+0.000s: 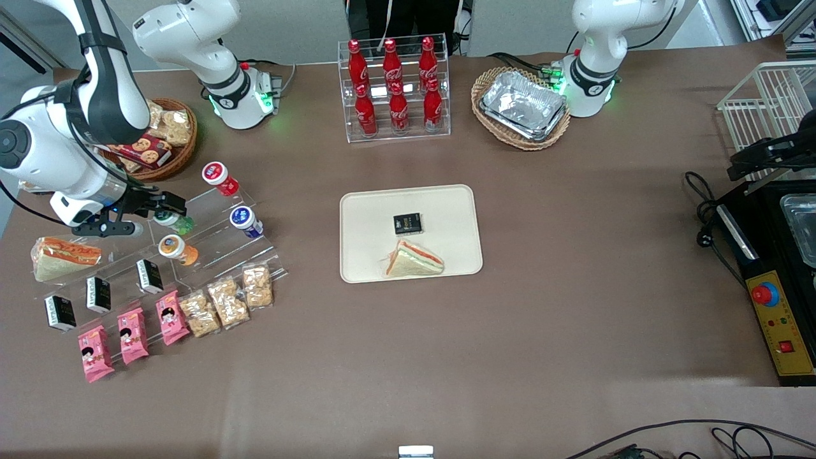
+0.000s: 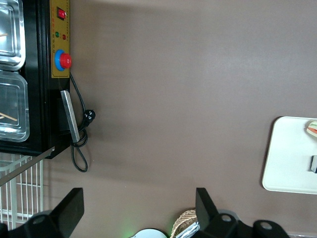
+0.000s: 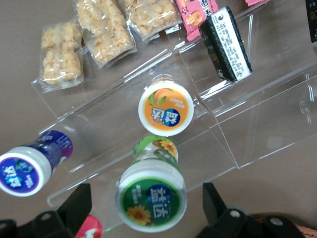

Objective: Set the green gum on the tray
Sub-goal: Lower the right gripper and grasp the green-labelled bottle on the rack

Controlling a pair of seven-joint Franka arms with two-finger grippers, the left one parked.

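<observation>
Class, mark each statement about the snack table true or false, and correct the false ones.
1. The green gum already lies on the tray. False: it is on the clear acrylic stand.
2. A sandwich lies on the tray. True.
3. The gripper is open, its fingers either side of the green gum. True.
4. The tray holds only the sandwich. False: a small black packet lies there too.
</observation>
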